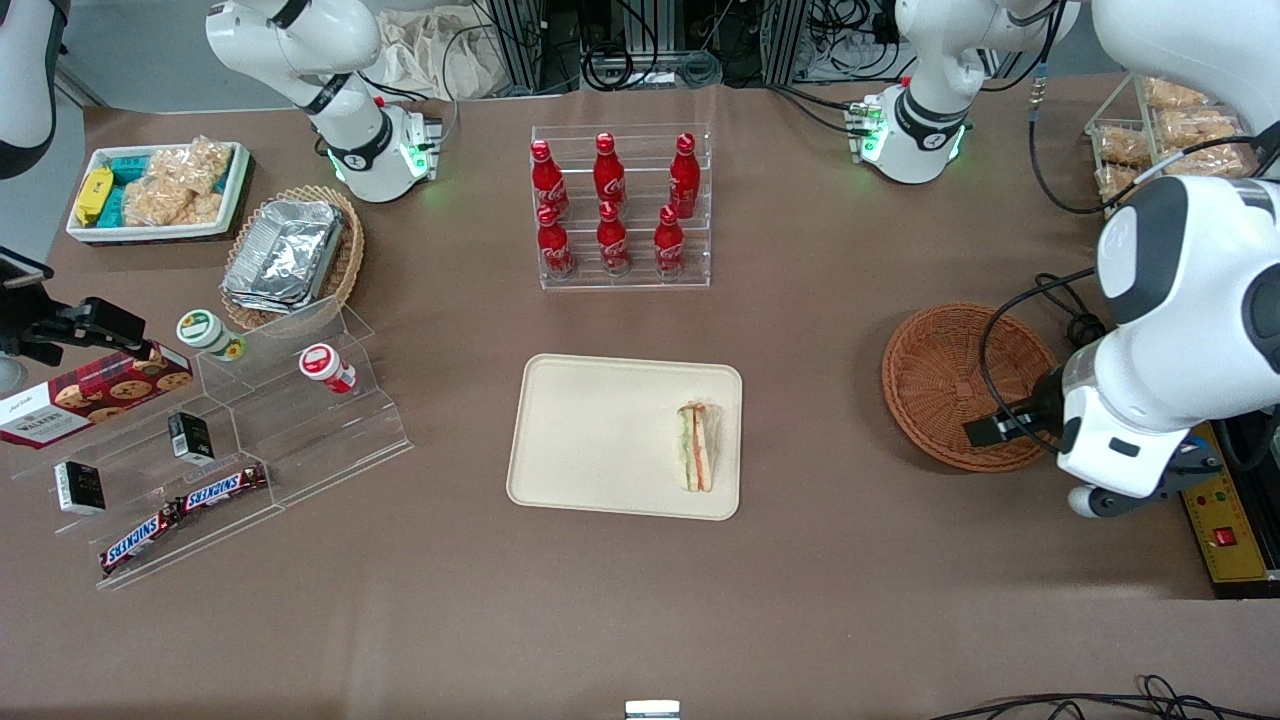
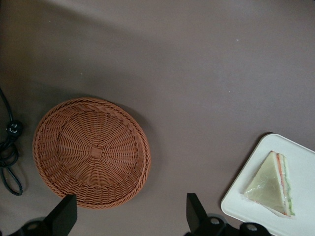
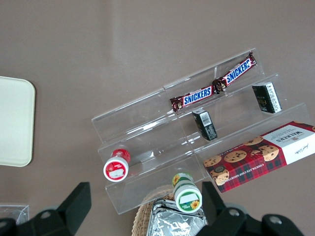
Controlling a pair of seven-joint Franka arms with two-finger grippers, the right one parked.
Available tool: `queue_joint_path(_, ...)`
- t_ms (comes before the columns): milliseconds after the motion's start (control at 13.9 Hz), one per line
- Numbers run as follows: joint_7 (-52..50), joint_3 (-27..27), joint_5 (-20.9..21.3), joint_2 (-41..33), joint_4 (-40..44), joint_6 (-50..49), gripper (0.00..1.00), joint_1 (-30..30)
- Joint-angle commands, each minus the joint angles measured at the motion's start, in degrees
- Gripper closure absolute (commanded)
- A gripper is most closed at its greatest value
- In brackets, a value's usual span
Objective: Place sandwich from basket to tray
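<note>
The sandwich (image 1: pixel 697 447) lies on the cream tray (image 1: pixel 600 430), near the tray's end that faces the working arm. Its coloured filling edge shows in the left wrist view on the sandwich (image 2: pixel 273 184), on the tray (image 2: pixel 305 164). The round reddish-brown basket (image 1: pixel 950 385) sits empty beside the tray, toward the working arm's end of the table. My gripper (image 1: pixel 1000 428) hangs above the basket's edge nearest the front camera. It is open wide, with nothing between its fingers (image 2: pixel 197 214). The basket (image 2: pixel 91 152) is seen from above, well below the gripper (image 2: pixel 130 216).
A clear rack of red cola bottles (image 1: pixel 612 205) stands farther from the front camera than the tray. An acrylic stand with snack items (image 1: pixel 220 440), a tan basket of foil trays (image 1: pixel 290 255) and a white snack bin (image 1: pixel 155 190) sit toward the parked arm's end. Black cables (image 1: pixel 1070 320) lie by the basket.
</note>
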Motion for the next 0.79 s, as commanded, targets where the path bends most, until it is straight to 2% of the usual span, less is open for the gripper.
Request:
queue_joint_path(0, -0.7, -1.0, -0.3, -5.9, -8.3, 3.1, 0.0, 1.7)
queue_joint_path(216, 0.4, -0.9, 0.3, -18.2, -28.7, 16.6, 0.0, 1.8)
queue_joint_path(360, 6.5, -0.7, 0.5, -22.6, -36.0, 20.3, 0.0, 2.9)
queue_joint_path(577, 17.0, -0.5, 0.5, -22.8, -35.1, 19.3, 0.0, 5.5)
queue_joint_path(721, 19.3, -0.5, 0.4, -19.6, -27.9, 13.1, 0.0, 5.8)
